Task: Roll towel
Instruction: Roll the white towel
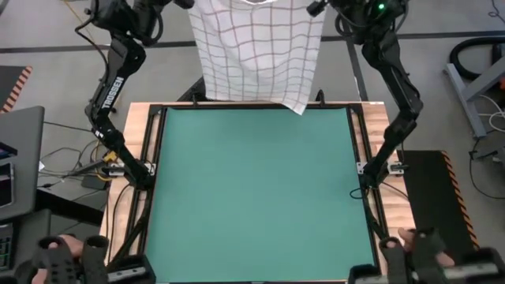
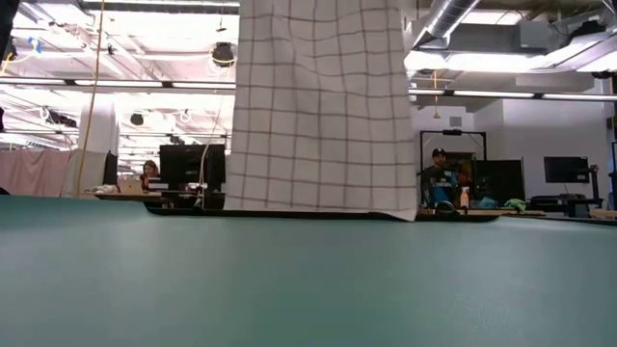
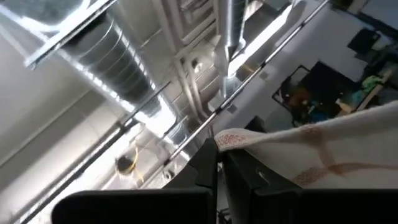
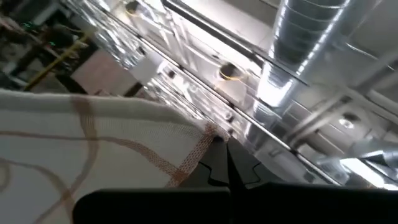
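Both arms are raised high at the table's far edge, left gripper [image 3: 216, 163] and right gripper [image 4: 219, 163] each pinched tight on a top corner of the towel [image 1: 256, 51].

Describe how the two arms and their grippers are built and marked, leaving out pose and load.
Both arms are dark and slender, with jointed links. The left arm carries white TROSSEN lettering; the right arm shows a green light near its top. Thin cables run near their bases. The left gripper and right gripper have flat black fingers.

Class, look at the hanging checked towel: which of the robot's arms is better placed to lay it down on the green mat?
Neither alone: left gripper and right gripper each pinch a top corner of the white, red-checked cloth towel, hanging at the green mat's far edge. Both should lower together.
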